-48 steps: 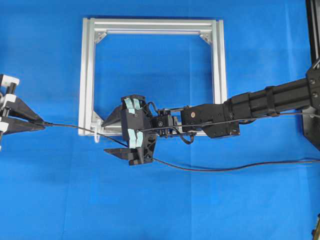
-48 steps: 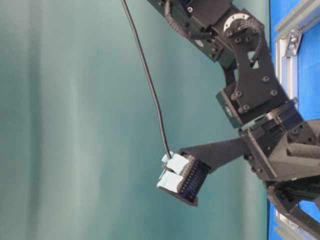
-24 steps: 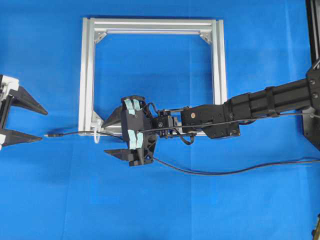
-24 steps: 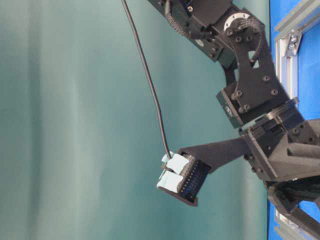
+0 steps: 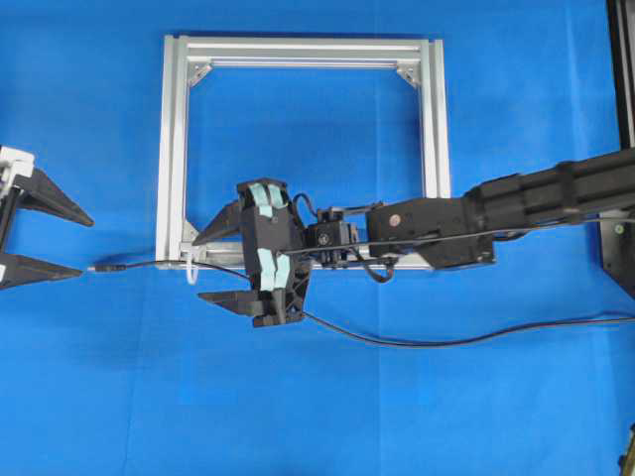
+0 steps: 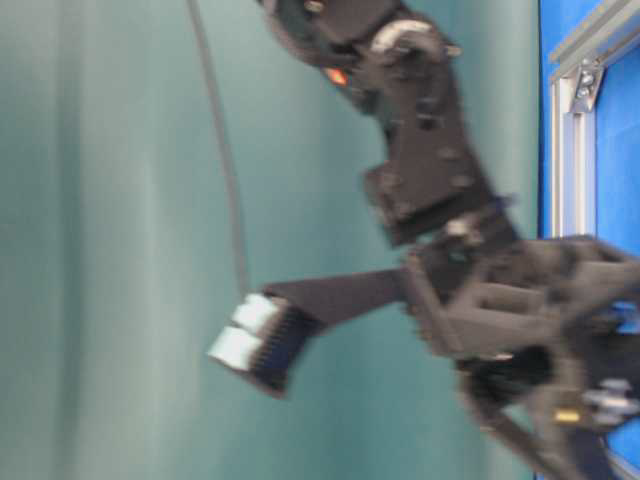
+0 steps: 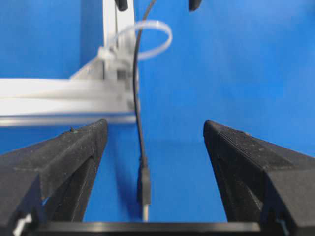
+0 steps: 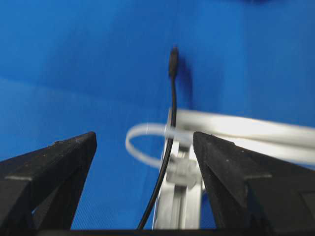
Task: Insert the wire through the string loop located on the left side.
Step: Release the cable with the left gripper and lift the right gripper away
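The wire (image 5: pixel 149 263) lies on the blue mat, its plug tip (image 5: pixel 99 267) pointing left. It runs through the small white string loop (image 5: pixel 189 270) at the frame's lower left corner, then trails right under the right arm. My left gripper (image 5: pixel 84 245) is open at the far left, with the plug lying loose by its lower finger. In the left wrist view the plug (image 7: pixel 143 189) rests between the spread jaws of the left gripper (image 7: pixel 155 125), and the string loop (image 7: pixel 147 39) is beyond it. My right gripper (image 5: pixel 198 268) is open and straddles the loop. The right wrist view shows the wire (image 8: pixel 170 142) and string loop (image 8: pixel 142 142) between its jaws.
The silver aluminium frame (image 5: pixel 174 149) lies flat on the mat behind the loop. The wire's slack (image 5: pixel 446 340) curves off to the right edge. The right arm (image 5: pixel 516 203) stretches across the frame's lower bar. A black post (image 5: pixel 620 149) stands at the right edge.
My left gripper was shut on the plug a second ago; it has opened and let go, and the plug now lies on the mat. The right arm has shifted slightly.
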